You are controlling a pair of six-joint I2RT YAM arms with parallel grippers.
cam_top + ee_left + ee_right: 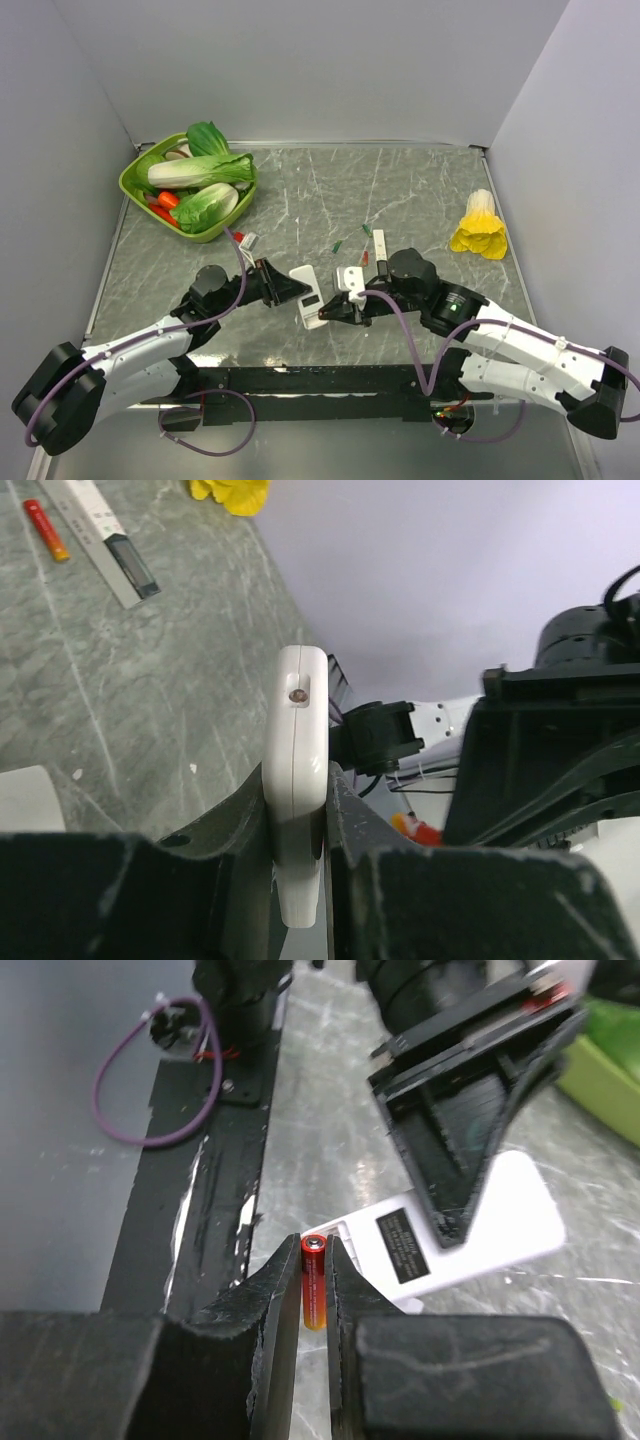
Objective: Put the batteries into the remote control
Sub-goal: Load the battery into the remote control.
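Loading stage: remote braced, cell presented

Left fingers (335, 800) clamp the remote control (300, 740) steady, its back exposed; right fingers (335, 1270) pinch one battery (313, 1290) beside it, apparently for insertion; second battery (46, 530) waits on the worktop (150, 700).

The top external camera looks down from above and behind the arm bases, taking in the whole table (400, 190). The left wrist camera peers along its own fingers (200, 890), very near the remote control (297, 780), facing the right arm (560, 750). The right wrist camera looks the opposite way, close over its fingers (285, 1325) toward the left gripper (452, 1222). All three views share the remote control.
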